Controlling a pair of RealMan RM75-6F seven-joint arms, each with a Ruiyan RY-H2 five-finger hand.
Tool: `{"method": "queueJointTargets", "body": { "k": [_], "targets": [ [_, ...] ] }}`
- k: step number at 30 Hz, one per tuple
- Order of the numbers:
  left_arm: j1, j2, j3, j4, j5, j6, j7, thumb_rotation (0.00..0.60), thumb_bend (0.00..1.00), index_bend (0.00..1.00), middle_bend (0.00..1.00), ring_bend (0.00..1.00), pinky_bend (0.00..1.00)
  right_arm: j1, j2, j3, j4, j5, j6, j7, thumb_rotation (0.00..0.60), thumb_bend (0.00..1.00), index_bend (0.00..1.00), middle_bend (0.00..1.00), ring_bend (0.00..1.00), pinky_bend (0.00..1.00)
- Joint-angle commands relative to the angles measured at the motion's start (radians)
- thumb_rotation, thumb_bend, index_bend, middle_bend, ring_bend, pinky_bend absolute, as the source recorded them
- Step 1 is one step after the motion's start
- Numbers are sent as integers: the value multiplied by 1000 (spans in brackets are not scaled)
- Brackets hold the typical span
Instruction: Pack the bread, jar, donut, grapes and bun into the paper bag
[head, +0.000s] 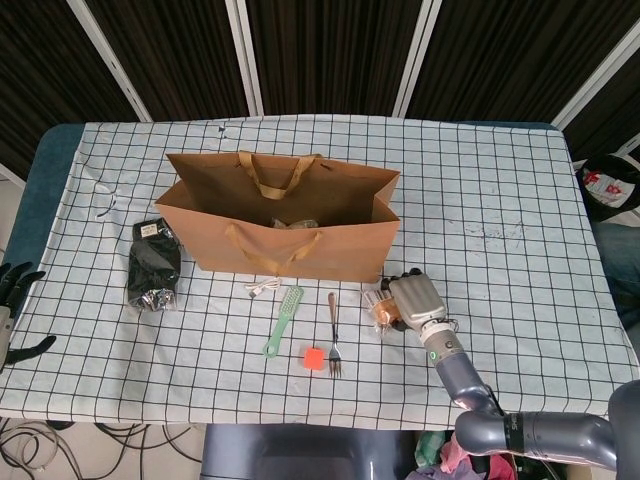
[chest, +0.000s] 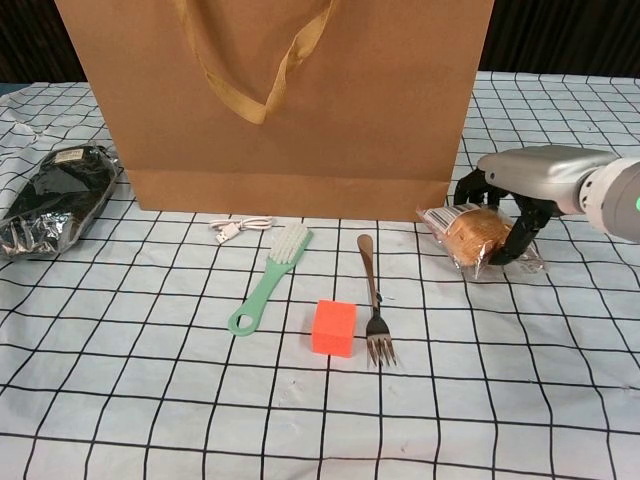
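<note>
The brown paper bag stands open on the checked cloth, with some items dimly visible inside it. Just off its right front corner lies a round brown bun in a clear wrapper. My right hand grips the bun, fingers curled over its top and far side, thumb against its right side. At the far left table edge my left hand holds nothing, fingers apart. It shows only in the head view.
A black foil package lies left of the bag. In front of the bag lie a white cable, a green brush, a fork and an orange cube.
</note>
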Motion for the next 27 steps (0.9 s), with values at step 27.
{"method": "queueJointTargets", "body": {
  "k": [27],
  "targets": [
    [0, -4, 3, -9, 1, -3, 20, 600, 102, 178, 87, 28, 82, -205, 533, 329, -281, -195, 356, 355, 600, 395, 474, 380, 335, 201]
  ]
}}
